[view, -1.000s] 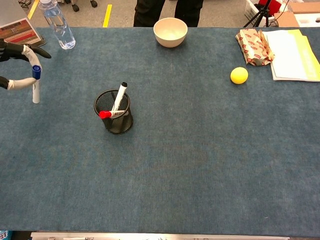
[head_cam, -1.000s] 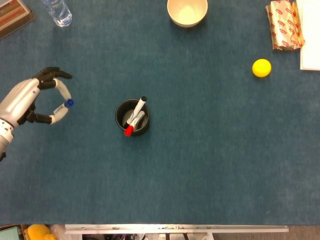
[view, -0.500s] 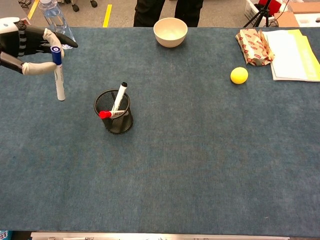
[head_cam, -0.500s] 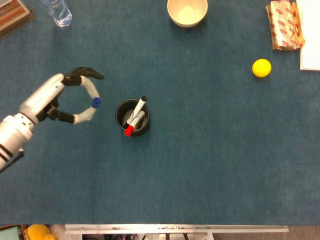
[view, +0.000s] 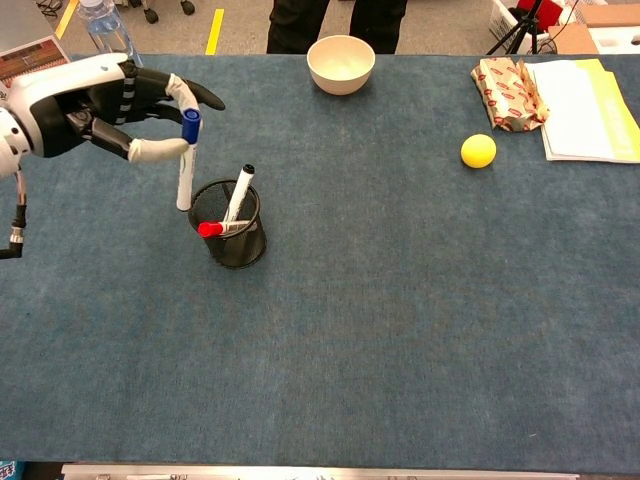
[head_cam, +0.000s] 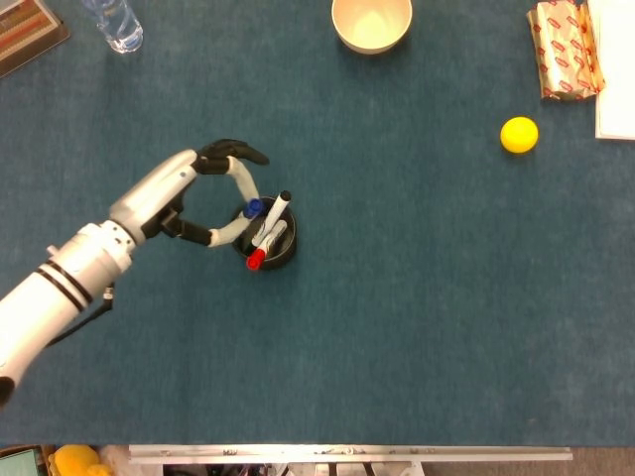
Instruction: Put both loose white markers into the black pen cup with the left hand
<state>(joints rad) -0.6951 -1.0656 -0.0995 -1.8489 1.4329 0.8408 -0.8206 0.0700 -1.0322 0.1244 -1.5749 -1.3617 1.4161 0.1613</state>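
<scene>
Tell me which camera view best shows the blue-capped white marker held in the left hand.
The chest view: the blue-capped white marker shows full length there, hanging upright from the left hand beside the black mesh pen cup. The head view looks down its length, showing little beyond the blue cap at the cup's rim.

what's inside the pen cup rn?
The black pen cup holds two white markers: one with a black cap standing up, one with a red cap lying across the rim. The cup's bottom is hidden. The left hand holds a blue-capped marker above the rim, not inside.
</scene>
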